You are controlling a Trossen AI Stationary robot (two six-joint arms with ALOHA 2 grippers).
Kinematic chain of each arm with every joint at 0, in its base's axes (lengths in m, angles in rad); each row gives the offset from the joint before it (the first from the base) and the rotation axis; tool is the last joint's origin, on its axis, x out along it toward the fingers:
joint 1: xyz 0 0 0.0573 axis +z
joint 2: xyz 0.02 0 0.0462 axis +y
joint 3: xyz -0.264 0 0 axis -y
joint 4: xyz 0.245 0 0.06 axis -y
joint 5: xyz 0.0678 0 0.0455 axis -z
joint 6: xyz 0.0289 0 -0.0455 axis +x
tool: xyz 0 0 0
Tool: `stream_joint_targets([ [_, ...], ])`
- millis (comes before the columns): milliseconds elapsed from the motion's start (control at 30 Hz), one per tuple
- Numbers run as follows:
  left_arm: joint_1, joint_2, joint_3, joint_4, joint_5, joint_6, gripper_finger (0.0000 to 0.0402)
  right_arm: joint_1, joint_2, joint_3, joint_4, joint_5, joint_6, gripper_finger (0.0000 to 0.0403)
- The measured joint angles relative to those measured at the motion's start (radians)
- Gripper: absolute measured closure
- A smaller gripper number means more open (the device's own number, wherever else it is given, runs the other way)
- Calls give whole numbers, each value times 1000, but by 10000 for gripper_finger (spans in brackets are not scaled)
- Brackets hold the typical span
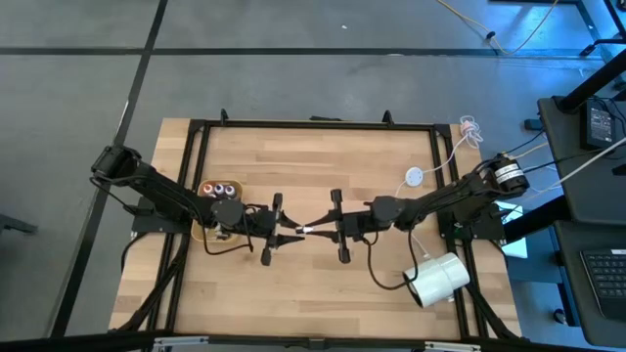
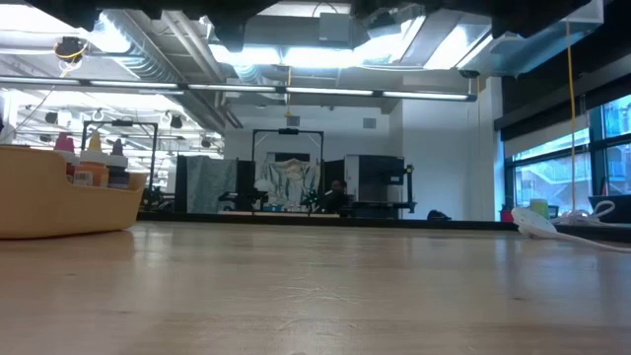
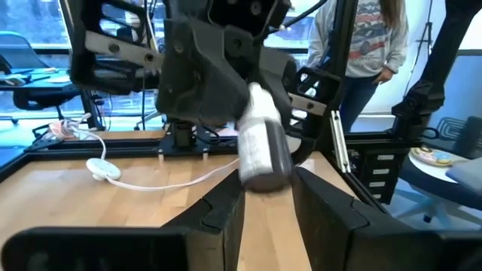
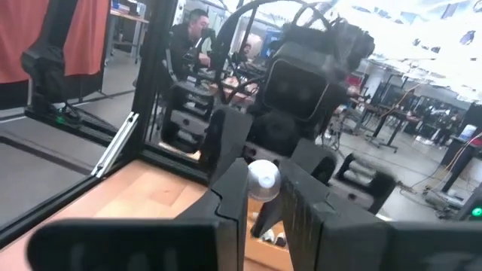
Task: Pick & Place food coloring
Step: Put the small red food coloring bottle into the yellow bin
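The two arms are meeting above the table (image 1: 323, 166), just beside the tan tray (image 2: 59, 202), which is holding several food coloring bottles (image 1: 219, 189). The right gripper (image 4: 263, 197) is pinching the bottle in transfer (image 3: 260, 147) at its cap end. The left gripper (image 3: 265, 203) is closing narrow fingers around its dark base. For a clean handover, the left fingers should clamp fully before the right fingers release, with both wrists steady.

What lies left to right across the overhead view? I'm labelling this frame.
Tan tray of food coloring bottles → left hand → bottle held between both hands → right hand → white puck → white cylinder.
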Motion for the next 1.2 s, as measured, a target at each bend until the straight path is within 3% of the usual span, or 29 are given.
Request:
stream_joint_targets([
  [333,0,0,0,22,-2,5,294,1,1,-2,-33,-9,24,341],
  [733,0,0,0,16,-22,5,326,0,1,-2,-38,-5,17,331],
  [900,0,-1,1,6,-20,5,322,-1,0,-2,-72,-18,-6,294],
  [1067,3,-1,1,-12,-22,15,326,0,0,-2,-111,-20,-9,219],
  [1200,1,-18,2,-50,-48,13,325,0,-9,-3,-203,64,-3,160],
])
